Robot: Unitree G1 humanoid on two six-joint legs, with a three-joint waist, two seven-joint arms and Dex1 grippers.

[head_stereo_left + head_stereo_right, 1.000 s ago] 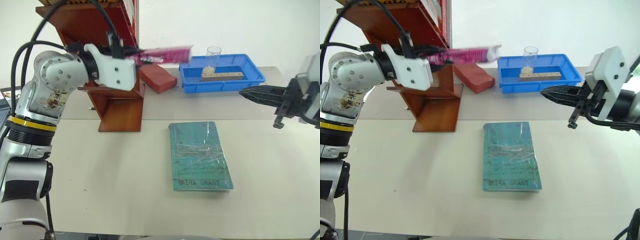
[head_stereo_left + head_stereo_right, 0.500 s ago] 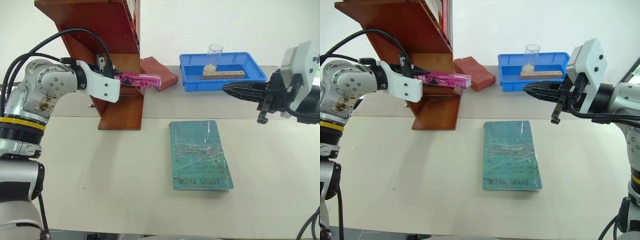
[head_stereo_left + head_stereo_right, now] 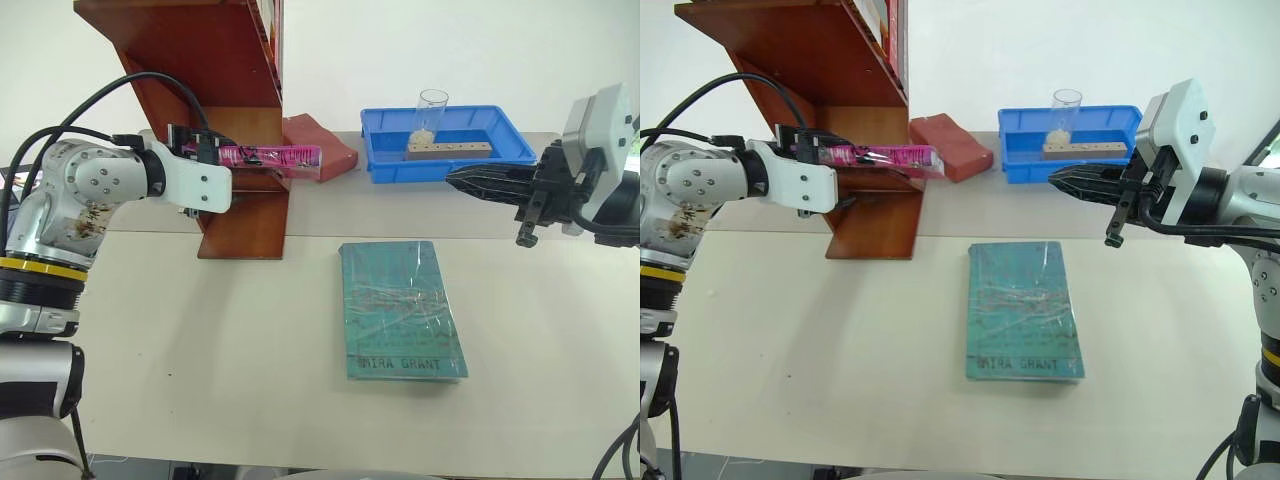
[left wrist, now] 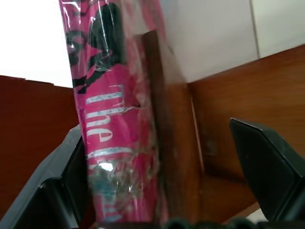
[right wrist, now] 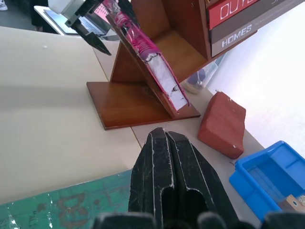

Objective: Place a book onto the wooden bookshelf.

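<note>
The pink book (image 3: 272, 156) lies in the lowest compartment of the wooden bookshelf (image 3: 215, 60), leaning along its slanted panel with one end sticking out toward the red brick. My left gripper (image 3: 232, 157) is at the book's near end, open. In the left wrist view the book (image 4: 109, 143) rests against one finger while the other finger (image 4: 267, 167) stands well clear. My right gripper (image 3: 452, 179) hovers above the table in front of the blue tray, shut and holding nothing, pointing toward the shelf.
A teal plastic-wrapped book (image 3: 402, 308) lies flat mid-table. A red brick (image 3: 325, 147) sits beside the shelf. The blue tray (image 3: 385, 170) at the back holds a glass (image 3: 431, 110) and a wooden block (image 3: 447, 150). Upright books (image 5: 238, 19) fill an upper shelf compartment.
My left arm came down and to the left with the pink book, bringing it into the shelf's lowest compartment. Its fingers then opened and let go. The right gripper stayed shut and moved a little to the left.
</note>
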